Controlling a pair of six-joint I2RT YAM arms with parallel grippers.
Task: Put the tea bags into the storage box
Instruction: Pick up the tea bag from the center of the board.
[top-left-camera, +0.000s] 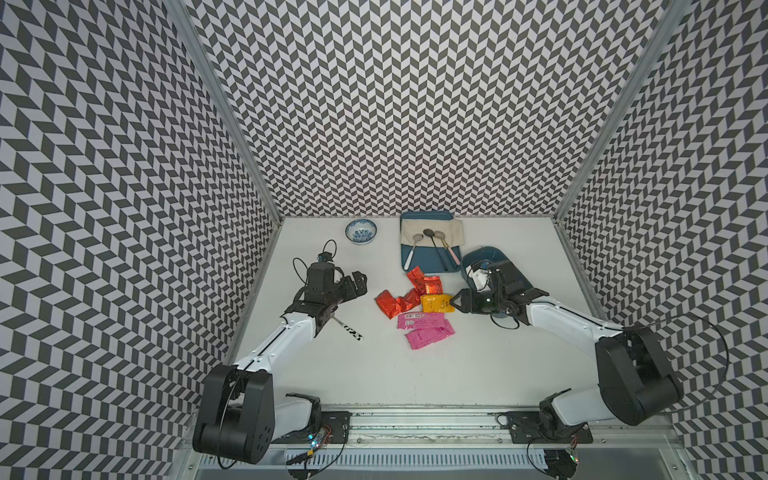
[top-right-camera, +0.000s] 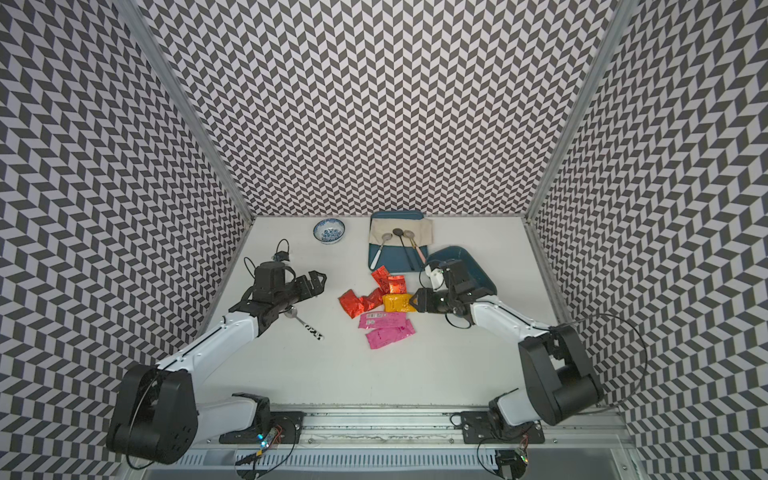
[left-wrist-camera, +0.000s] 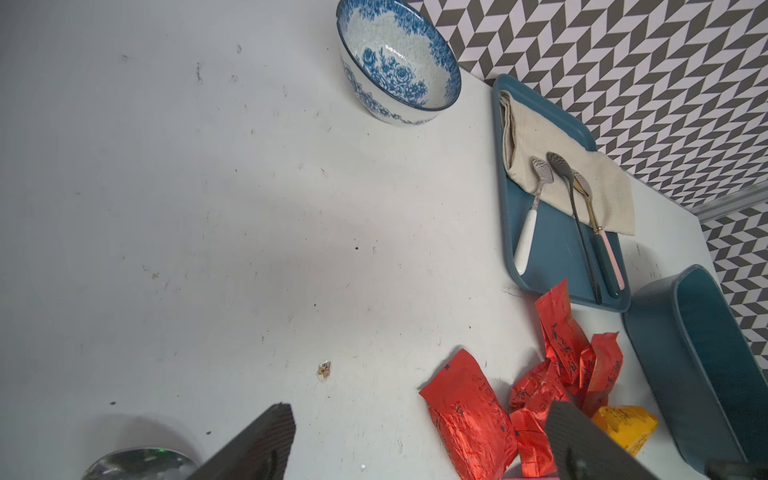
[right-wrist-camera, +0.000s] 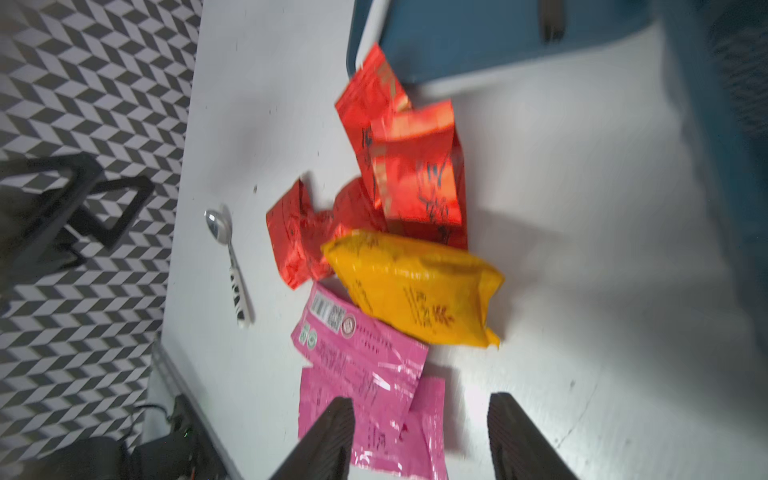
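one white desk (top-left-camera: 415, 374) carries every item. the storage box (top-right-camera: 478, 272) stands open side up on the right arm's side, its long axis diagonal to the desk edges, one short end near a corner of the flat tray (top-left-camera: 428, 262). the right arm hides part of it in both top views. the part of its inside that shows in the left wrist view holds nothing. its place just beside the pile probably keeps each carry short. the tray, with a cloth and three spoons, is no part of the task.

the right hand (top-left-camera: 454, 302) hangs low at the pile's box-side edge, moderately spread and gripping nothing. it faces one short end of the yellow bag (top-left-camera: 436, 303), which would suit a pinch on that end. the left hand (top-left-camera: 360, 284) hovers at full spread, empty, apart from the pile on the opposite side, likely so the arms do not cross.

all seven tea bags (top-left-camera: 415, 307) lie on the desk between the hands. two pink bags (top-left-camera: 424, 328), the longest, lie nearest the robot, long axes across the desk. the label end of the farther one points toward the left arm. the yellow bag lies roughly parallel. four red bags (top-left-camera: 409, 297) overlap at mixed angles, the farthest just beside the tray. a zebra-handled spoon (top-left-camera: 351, 330) lies partly under the left arm.
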